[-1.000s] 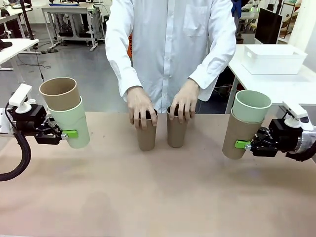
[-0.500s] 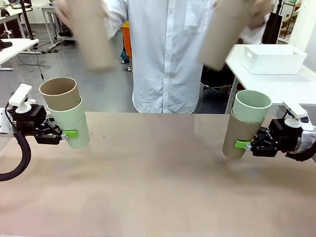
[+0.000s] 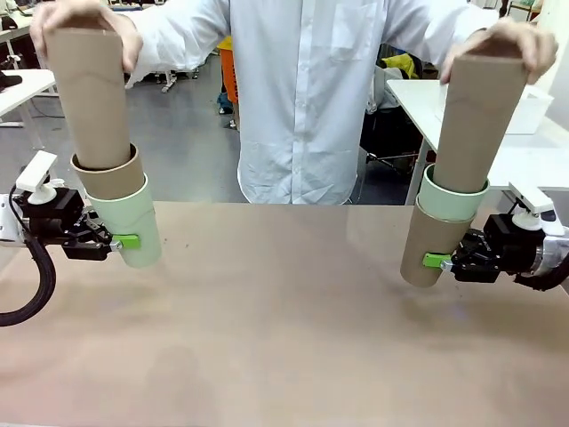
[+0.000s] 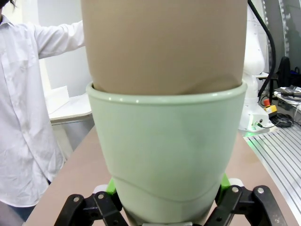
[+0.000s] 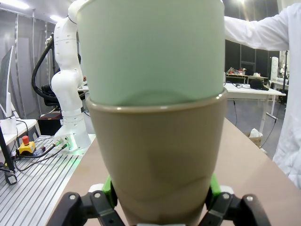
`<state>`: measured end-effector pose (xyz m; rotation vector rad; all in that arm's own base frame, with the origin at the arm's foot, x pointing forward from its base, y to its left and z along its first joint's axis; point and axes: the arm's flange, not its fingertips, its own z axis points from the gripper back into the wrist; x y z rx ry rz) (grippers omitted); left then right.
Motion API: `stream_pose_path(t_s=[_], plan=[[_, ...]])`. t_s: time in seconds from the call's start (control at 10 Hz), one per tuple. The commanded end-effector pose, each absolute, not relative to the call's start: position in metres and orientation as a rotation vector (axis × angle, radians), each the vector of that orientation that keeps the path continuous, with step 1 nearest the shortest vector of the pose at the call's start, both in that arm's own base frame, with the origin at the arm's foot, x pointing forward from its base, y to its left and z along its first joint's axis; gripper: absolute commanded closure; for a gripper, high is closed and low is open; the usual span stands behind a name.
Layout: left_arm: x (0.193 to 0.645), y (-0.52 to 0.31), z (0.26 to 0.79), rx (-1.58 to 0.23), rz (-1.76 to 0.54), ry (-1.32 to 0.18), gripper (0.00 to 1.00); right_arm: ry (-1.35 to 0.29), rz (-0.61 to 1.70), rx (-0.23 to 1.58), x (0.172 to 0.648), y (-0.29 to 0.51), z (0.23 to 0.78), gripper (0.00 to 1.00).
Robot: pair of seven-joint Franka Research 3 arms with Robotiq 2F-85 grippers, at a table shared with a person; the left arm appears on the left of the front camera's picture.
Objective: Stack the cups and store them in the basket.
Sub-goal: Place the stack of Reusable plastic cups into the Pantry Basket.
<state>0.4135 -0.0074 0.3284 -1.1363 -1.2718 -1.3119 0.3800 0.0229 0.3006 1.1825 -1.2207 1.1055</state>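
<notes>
Risk first: the person's hand over the left end of the table is holding a tan tumbler with its foot just inside the tan cup that is sitting in the mint green cup. Any downward push here is likely to drive that stack through the pads or tip it. The left gripper is clamping the mint cup low on its wall, with nothing under the cup but air above the table. The same is happening over the right end of the table. There the other hand is holding a second tan tumbler with its foot inside the mint cup. That cup is nesting in a tan outer cup, which the right gripper is pinching near the base. This stack is leaning slightly (slip under load seems the likelier fault here), and tapered walls may also wedge tight. All the cups are looking handleless, with the two held tumblers taller than the rest. The white basket is standing on a side bench beyond the table's far right corner, well apart from both stacks.
</notes>
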Motion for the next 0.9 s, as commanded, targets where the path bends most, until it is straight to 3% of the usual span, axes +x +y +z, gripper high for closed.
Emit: stream_pose_path(t_s=[0.0, 0.8], plan=[[0.4143, -0.0078, 0.3325, -1.141, -1.318, -1.286, 0.15, -1.229, 1.110, 1.177, 0.3806, 0.0230, 0.3042, 0.15], [0.4143, -0.0078, 0.3325, -1.141, -1.318, -1.286, 0.15, -1.229, 1.110, 1.177, 0.3806, 0.0230, 0.3042, 0.15]])
